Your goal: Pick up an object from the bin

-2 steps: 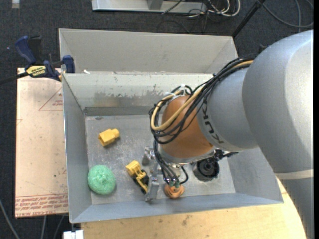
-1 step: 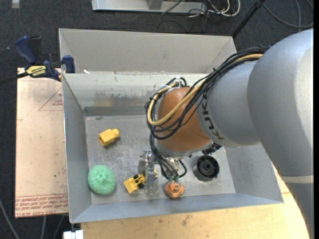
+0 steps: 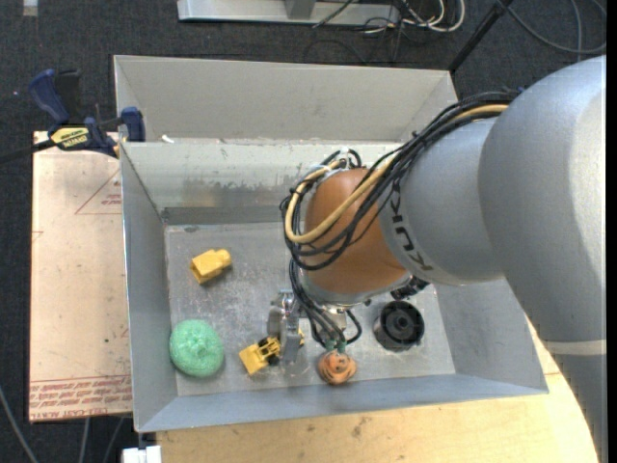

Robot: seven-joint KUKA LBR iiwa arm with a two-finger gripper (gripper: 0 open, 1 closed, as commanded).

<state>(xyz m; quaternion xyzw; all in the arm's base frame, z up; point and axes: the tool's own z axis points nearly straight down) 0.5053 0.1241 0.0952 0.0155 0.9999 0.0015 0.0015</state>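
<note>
The bin (image 3: 145,258) is grey sheet metal, matt, with its floor scuffed pale around the claw (image 3: 287,340), itself bare shiny metal. Just left of the claw, the digger (image 3: 258,355) is glossy yellow plastic. Farther left, the green ball (image 3: 197,347) looks rough and fuzzy. The yellow block (image 3: 210,264), up-left, seems smooth plastic. The black ring (image 3: 398,324), to the right, is dull. The orange cover (image 3: 347,234) above is smooth, softly sheened.

Arm: the grey arm (image 3: 501,201) comes in from the right and slants down and left, ending above the gripper.
Wrist: the orange cover (image 3: 342,234) sits directly above the gripper, with black and yellow cables (image 3: 307,215) looped round it.
Gripper: the gripper (image 3: 288,340) hangs under the wrist, metal tip pointing downward.
</note>
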